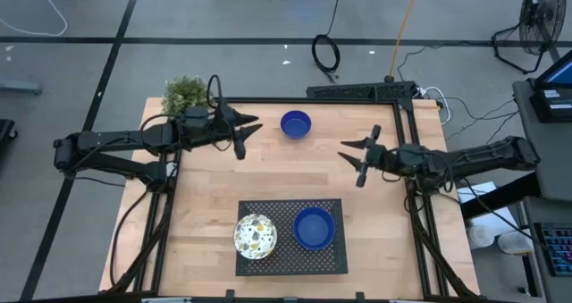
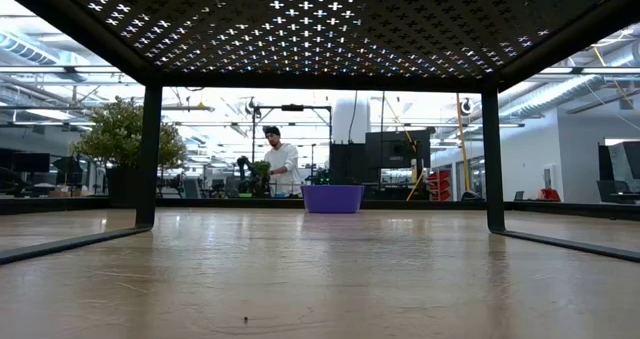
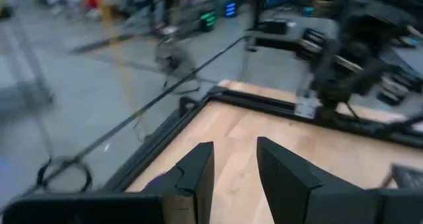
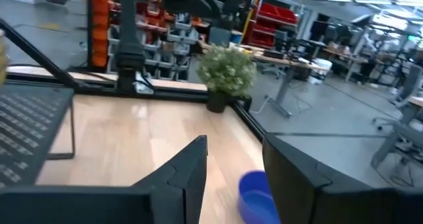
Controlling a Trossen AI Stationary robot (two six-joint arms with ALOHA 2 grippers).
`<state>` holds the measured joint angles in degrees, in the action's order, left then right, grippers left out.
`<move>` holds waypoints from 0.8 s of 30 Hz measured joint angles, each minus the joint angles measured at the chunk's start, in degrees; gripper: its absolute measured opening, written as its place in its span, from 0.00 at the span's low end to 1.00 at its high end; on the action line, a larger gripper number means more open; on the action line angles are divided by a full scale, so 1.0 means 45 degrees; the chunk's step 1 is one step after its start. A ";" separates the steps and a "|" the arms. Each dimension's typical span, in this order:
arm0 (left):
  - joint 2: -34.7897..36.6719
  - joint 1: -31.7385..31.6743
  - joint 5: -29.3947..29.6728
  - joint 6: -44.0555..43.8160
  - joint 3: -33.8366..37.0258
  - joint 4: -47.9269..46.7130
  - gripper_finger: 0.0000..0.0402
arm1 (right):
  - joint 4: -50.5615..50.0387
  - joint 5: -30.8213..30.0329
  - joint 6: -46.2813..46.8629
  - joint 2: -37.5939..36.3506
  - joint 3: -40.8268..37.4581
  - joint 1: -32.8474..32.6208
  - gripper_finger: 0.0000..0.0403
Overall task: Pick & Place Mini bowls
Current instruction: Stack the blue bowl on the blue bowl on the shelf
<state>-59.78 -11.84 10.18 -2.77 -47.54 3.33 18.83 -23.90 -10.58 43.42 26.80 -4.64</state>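
One blue mini bowl [image 1: 296,123] sits on its base on the wooden table near the far edge; it also shows in the low view [image 2: 333,198] and between the fingers in the right wrist view [image 4: 254,194]. A white floral-speckled bowl [image 1: 256,236] and a blue bowl [image 1: 314,228] sit on a black perforated rack [image 1: 290,263] near the near edge; whether more are nested in them I cannot tell. My left gripper [image 1: 248,138] hovers open left of the lone bowl. My right gripper [image 1: 350,163] hovers open to its right, nearer the table's middle.
A potted plant [image 1: 185,93] stands at the far left corner, behind my left arm. A black frame [image 1: 357,92] runs along the table's far and right edges. Bare wood lies between the lone bowl and the rack. A person [image 2: 280,164] stands far behind the table.
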 joint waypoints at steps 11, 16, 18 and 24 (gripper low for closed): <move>-0.5616 -0.2586 -0.0664 -0.0529 -0.6064 -0.7489 0.33 | 0.0990 0.0067 0.0196 -0.0840 -0.1296 0.1295 0.34; -0.8849 -0.3625 -0.1365 -0.0415 -0.9047 -0.9731 0.50 | 0.1002 0.1340 0.0349 -0.0779 -0.1296 0.1456 0.34; -0.9769 -0.3861 -0.1385 -0.0482 -0.9655 -1.0164 0.58 | 0.1009 0.1438 0.0496 -0.0782 -0.1296 0.1456 0.34; -1.1268 -0.4100 -0.2056 -0.0739 -0.9972 -1.0246 0.73 | 0.0997 0.1438 0.0532 -0.0777 -0.1296 0.1456 0.34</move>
<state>-110.49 -30.29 0.93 -6.09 -92.41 -42.78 23.32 -17.43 -8.19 39.92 20.97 1.91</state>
